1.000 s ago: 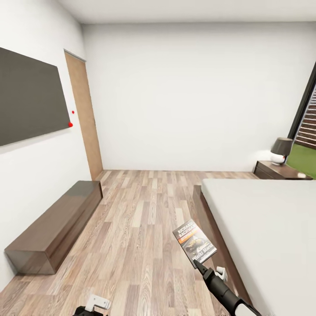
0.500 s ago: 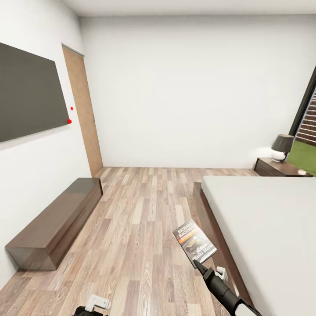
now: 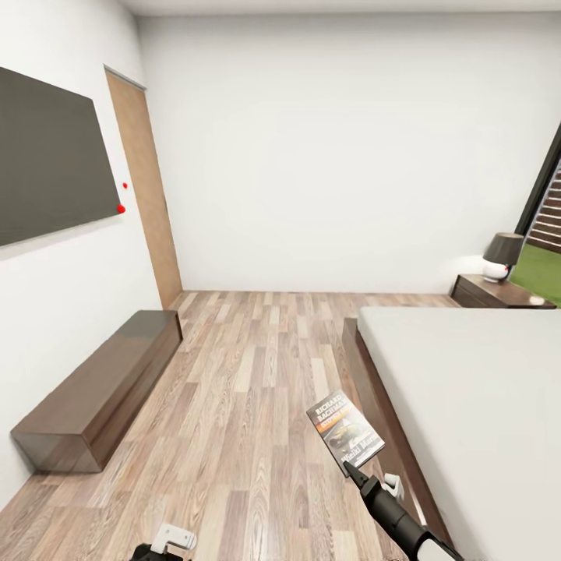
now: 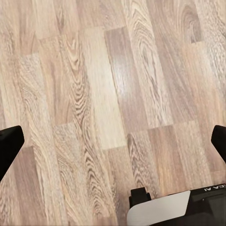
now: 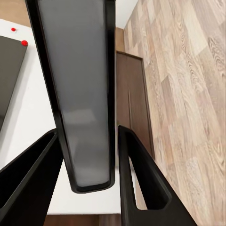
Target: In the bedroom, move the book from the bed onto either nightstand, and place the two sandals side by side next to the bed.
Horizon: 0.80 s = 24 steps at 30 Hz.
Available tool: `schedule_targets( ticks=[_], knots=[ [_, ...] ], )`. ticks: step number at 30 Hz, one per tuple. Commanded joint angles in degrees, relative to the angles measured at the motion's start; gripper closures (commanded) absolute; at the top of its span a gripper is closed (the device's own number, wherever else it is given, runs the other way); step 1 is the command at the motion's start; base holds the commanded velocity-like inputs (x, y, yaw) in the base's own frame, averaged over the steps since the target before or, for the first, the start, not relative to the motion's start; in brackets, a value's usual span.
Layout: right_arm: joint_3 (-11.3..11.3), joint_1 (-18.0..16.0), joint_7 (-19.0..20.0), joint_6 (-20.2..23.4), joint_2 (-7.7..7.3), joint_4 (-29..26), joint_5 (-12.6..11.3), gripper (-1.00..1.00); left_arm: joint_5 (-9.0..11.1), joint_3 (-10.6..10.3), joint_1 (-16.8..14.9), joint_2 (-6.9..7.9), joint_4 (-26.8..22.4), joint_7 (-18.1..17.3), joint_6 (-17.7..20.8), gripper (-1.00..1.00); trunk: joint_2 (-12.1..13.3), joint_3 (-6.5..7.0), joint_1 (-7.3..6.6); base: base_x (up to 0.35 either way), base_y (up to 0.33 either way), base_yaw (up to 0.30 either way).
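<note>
The book (image 3: 345,431) is held at its lower corner by the right gripper (image 3: 350,469), raised above the wood-plank floor (image 3: 249,405) just beside the left side of the bed (image 3: 467,389). Its cover is turned toward the head camera, tilted, with white title lettering, an orange band and a brownish picture visible. In the right wrist view the book (image 5: 77,94) is seen edge-on as a long grey slab clamped between the two black fingers (image 5: 141,174) — the jaws are closed against it on both sides.

The bed is shown as a dark wooden frame with a plain light grey mattress, occupying the right part of the head view. Beyond its far end a nightstand (image 3: 499,293) stands against the back wall, with a dark-shaded lamp (image 3: 501,255) on top. A window edge with grass behind it is seen at the far right.

Along the left wall a long low dark bench (image 3: 97,389) is placed, a dark panel (image 3: 47,156) is mounted above it, and a wooden door (image 3: 144,187) is set near the far corner.

The left gripper (image 4: 113,146) is pointed down at bare floor; its fingertips (image 4: 9,146) are set wide apart with nothing between them.
</note>
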Motion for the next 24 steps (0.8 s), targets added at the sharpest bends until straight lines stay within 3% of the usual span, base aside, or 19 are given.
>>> schedule_targets(
  ticks=[1,13,24],
  knots=[
    [0.3,-0.1,0.2,0.6,-0.03,0.0,-0.6,1.0,-0.6,-0.1,0.0,0.03,-0.1,-0.2,0.3,-1.0,-0.1,-0.23,0.03,0.0,0.0,0.0],
    [0.3,-0.1,0.2,0.5,-0.03,0.0,-0.6,1.0,-0.6,-0.1,0.0,0.03,-0.1,-0.2,0.3,-1.0,-0.1,-0.94,0.03,0.021,0.002,0.0],
    [0.3,-0.1,0.2,0.5,0.05,0.0,-0.6,1.0,-0.6,-0.1,0.0,0.03,-0.1,-0.2,0.3,-1.0,-0.1,-0.99,0.03,0.229,0.094,0.0]
  ],
)
